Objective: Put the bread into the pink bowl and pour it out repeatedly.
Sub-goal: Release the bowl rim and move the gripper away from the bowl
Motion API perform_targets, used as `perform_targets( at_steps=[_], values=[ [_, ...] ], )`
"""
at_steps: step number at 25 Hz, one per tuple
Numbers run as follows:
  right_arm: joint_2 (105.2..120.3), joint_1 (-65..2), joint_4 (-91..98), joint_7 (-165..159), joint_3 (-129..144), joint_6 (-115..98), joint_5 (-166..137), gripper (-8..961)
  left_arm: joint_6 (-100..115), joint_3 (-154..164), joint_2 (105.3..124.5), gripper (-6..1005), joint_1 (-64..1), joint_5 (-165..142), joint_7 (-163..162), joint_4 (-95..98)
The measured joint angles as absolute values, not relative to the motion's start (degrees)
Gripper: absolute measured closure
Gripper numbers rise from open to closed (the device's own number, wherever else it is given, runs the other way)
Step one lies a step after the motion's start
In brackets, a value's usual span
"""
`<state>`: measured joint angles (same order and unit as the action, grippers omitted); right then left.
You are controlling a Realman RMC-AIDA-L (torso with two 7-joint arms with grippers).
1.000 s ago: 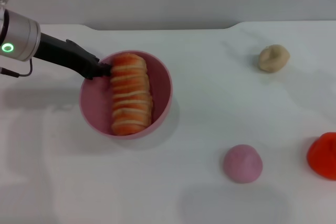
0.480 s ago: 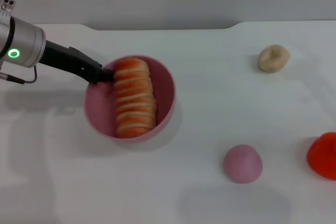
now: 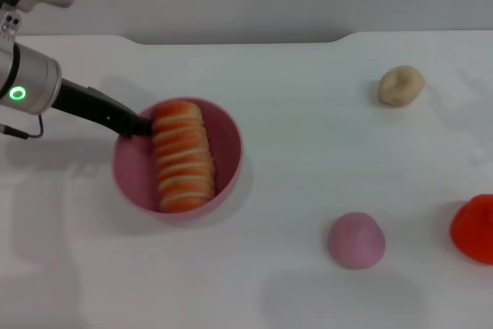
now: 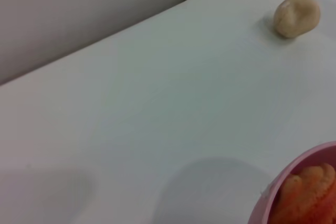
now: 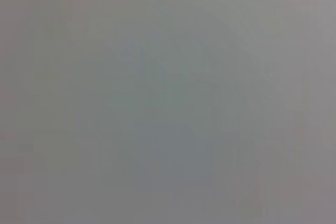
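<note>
Left arm extended rightward, left pincer (image 3: 141, 125) clamped, low

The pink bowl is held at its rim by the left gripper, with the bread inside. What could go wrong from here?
1. The left gripper grips the pink bowl only at one point of its rim, so the bowl may twist or slip.
2. The bread spans the bowl almost rim to rim; it might jam when tipped.
3. If poured toward the robot's right, the bread could roll to the pink dome.
</note>
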<state>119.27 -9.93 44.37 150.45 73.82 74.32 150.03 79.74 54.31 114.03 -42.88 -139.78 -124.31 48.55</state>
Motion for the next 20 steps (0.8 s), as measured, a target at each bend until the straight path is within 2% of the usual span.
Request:
perform_targets(
  at_steps=[20],
  values=[
    [119.27,-10.3,41.6,150.6,74.3,75.8,149.8,301,76.7,56.6,114.7,955,-39.6,-141.2,-124.3,45.9]
  ],
)
